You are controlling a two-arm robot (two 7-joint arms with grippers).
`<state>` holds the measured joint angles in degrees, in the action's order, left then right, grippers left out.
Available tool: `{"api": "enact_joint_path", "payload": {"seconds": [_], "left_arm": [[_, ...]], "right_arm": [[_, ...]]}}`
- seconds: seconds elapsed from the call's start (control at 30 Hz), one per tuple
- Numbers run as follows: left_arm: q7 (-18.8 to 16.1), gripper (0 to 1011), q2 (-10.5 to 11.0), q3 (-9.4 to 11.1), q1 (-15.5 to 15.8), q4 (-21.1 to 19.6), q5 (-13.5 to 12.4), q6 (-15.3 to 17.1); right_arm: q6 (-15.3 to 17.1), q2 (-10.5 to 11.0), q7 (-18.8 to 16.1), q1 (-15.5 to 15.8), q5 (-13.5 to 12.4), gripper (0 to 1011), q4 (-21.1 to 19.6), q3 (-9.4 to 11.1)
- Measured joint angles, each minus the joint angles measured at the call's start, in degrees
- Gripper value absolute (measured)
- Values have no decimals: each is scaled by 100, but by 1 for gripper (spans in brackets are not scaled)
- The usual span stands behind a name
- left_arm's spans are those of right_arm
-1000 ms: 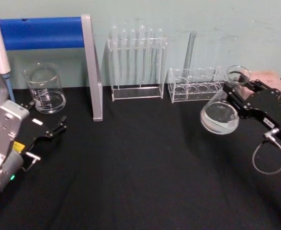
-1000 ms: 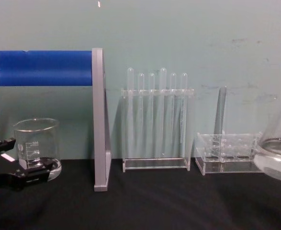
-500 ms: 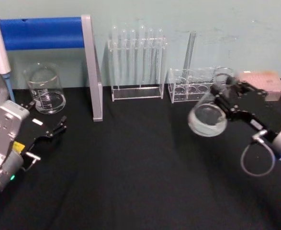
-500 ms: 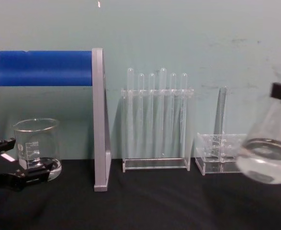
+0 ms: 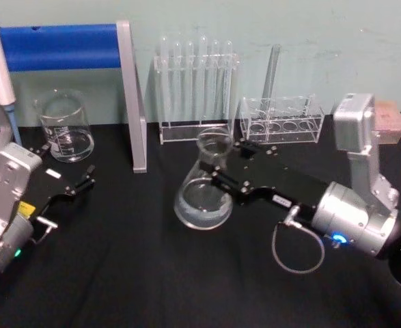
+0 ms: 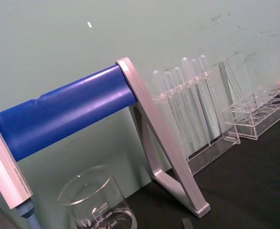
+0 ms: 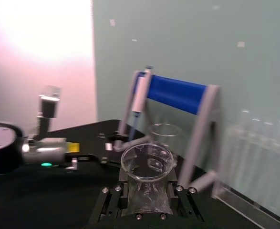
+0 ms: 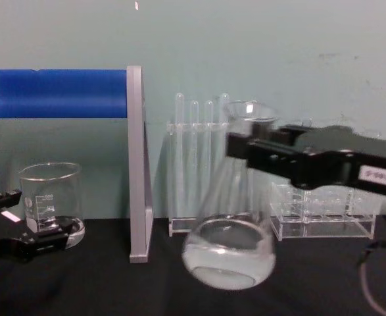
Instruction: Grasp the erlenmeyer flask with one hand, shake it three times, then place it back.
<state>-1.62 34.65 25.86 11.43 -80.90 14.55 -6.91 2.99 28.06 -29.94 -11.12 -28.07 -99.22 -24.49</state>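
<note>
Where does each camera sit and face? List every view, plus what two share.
Head: high, looking down on the table; right gripper clamped on the erlenmeyer flask, left gripper open by the beaker.
Chest: low, level across the table; flask side-on, both grippers.
Left wrist: faces the beaker and blue stand.
Right wrist: looks along its jaws over the flask's rim toward the left gripper.
Shared: head and chest both show the test tube rack behind the flask.

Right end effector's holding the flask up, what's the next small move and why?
Probably swing it back right for another shake stroke: the right end effector, shut on the clear glass conical flask at its neck, has just swept it left, and it hangs tilted off the black table.
</note>
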Motion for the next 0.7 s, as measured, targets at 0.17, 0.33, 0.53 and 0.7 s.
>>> {"api": "enact_joint_path", "payload": {"seconds": [0.17,0.33,0.53,0.7], "left_arm": [[0,1001,0,0,0,0,0,0],[0,1001,0,0,0,0,0,0],[0,1001,0,0,0,0,0,0],[0,1001,0,0,0,0,0,0]], "right_arm": [[-24,-28,-150,-125,-37,456,46,-192],[-73,-22,-132,-167,-107,456,86,-263],[-106,46,202,-32,-177,456,61,-47],[-127,132,736,267,-180,456,-50,391]]}}
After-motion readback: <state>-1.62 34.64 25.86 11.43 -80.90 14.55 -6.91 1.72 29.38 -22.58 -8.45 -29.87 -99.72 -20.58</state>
